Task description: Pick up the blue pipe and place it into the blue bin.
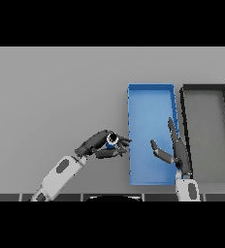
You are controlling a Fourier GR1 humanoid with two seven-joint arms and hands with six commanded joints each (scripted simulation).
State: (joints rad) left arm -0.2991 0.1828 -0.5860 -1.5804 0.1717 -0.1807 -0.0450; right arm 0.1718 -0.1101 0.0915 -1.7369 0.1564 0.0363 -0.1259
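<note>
Now, pipe (111,140): gripped in left hand (102,145), just left of bin (151,97).
Right hand (175,150): fingers straight, idle over bin.
Done: the pickup.
Left: carry over the wall, release.

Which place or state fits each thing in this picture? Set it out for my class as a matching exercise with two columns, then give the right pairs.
Things
1. blue pipe
2. blue bin
3. dark bin
4. right hand

Places or states
A. farthest right on the table
B. open, over the blue bin's right side
C. held in the left hand
D. between the pipe and the dark bin

Pairs: 1-C, 2-D, 3-A, 4-B
</note>
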